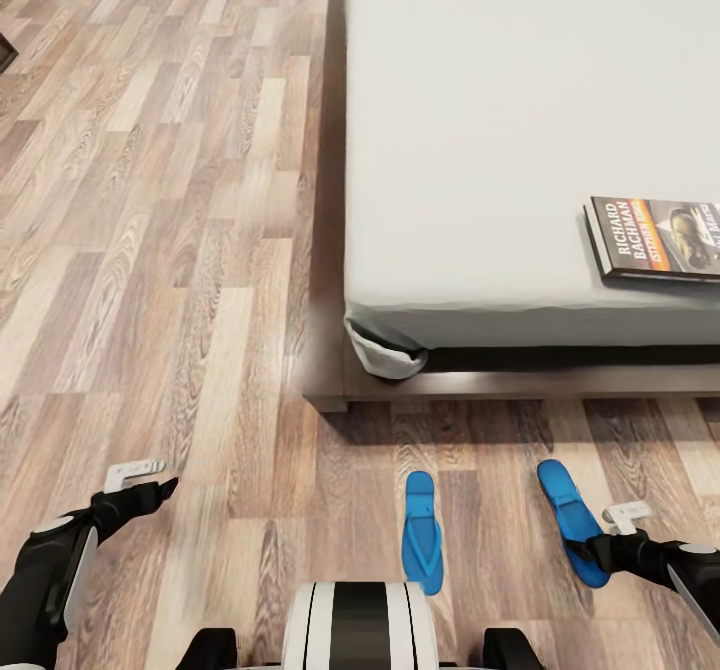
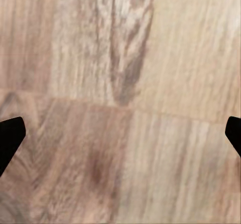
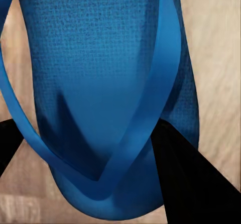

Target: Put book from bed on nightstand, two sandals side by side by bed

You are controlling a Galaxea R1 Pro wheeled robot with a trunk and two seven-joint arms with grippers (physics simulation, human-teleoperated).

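Observation:
The book, dark with an orange picture, lies on the bed's pale mattress near its front right edge. Two blue sandals lie on the wood floor in front of the bed frame, one in the middle and one to the right, a gap apart. My right gripper is at the right sandal's near end. Its black fingers press on either side of the V-shaped strap. My left gripper hangs open over bare floor, far left of both sandals.
The bed's dark wooden frame corner juts out just beyond the sandals, with a fold of sheet hanging at it. Open plank floor spreads to the left of the bed. My base sits at the lower edge.

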